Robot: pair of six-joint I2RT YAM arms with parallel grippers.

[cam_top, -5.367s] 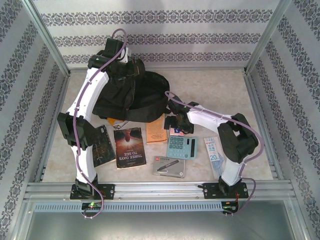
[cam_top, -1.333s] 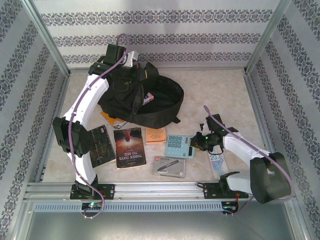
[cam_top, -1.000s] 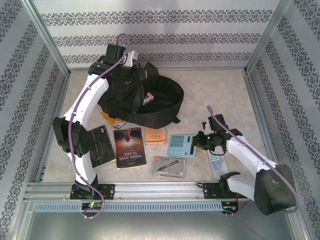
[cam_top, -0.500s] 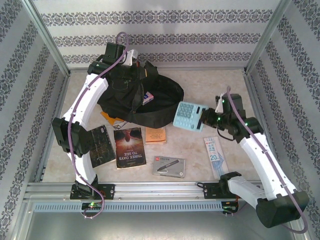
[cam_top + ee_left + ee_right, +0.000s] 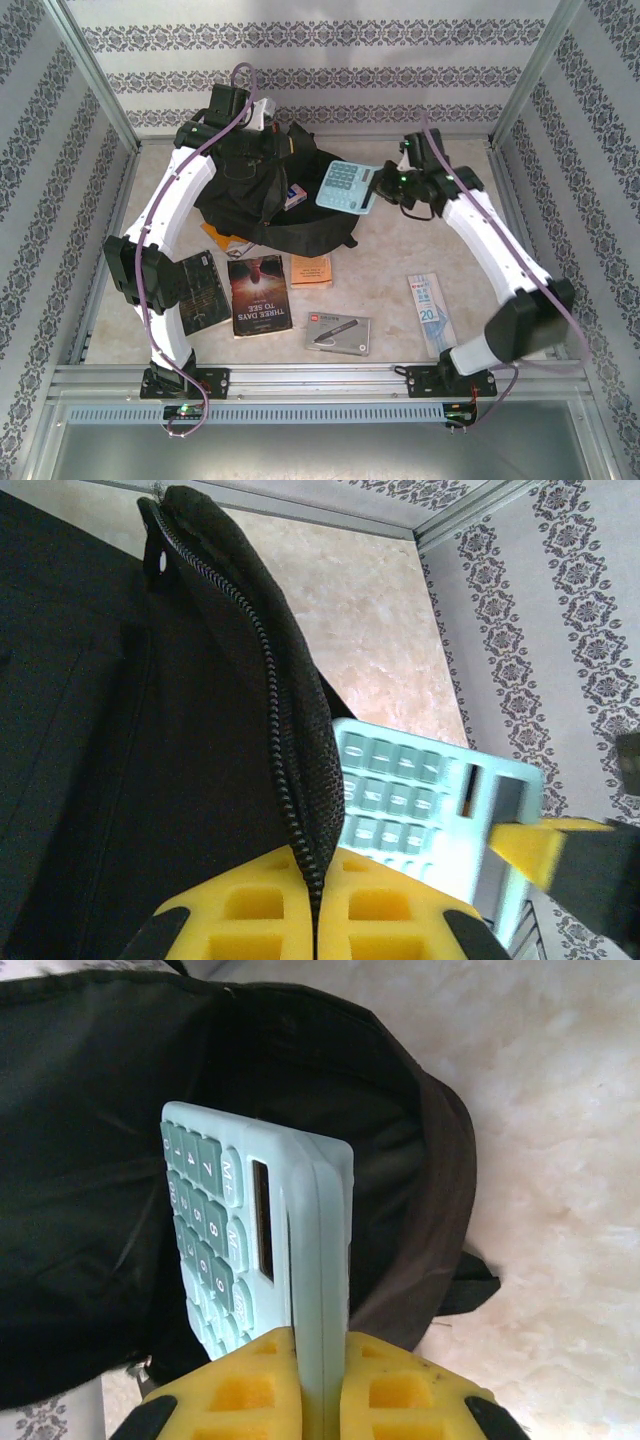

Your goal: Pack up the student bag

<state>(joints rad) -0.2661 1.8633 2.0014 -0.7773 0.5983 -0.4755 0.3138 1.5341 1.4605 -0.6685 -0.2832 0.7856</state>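
The left fingers (image 5: 290, 895) are pressed narrow on the zippered rim of the student bag (image 5: 120, 730), with the black fabric edge pinched between the two yellow pads. The left arm rises from its base at the near left, bends at an elbow out by the left wall and stretches away to the far-left end of the bag.

The right fingers (image 5: 265, 1365) are closed on a pale blue calculator (image 5: 215, 1240), gripping it by one edge with a pad on each face. In the right wrist view the calculator stands edge-on, its keys turned to the left and the bag's dark open mouth behind it. From above, the calculator (image 5: 343, 186) hangs tilted over the right side of the bag. The right arm runs from its near-right base to an elbow by the right wall, then reaches far and left to the bag.

The student bag (image 5: 235, 205) lies on the tabletop (image 5: 430, 220) at the far left-centre. Nearer than the bag lie a dark book (image 5: 205, 292), a brown book (image 5: 259, 295), an orange booklet (image 5: 312, 270), a grey box (image 5: 338, 333) and a ruler packet (image 5: 428, 312) to the right.
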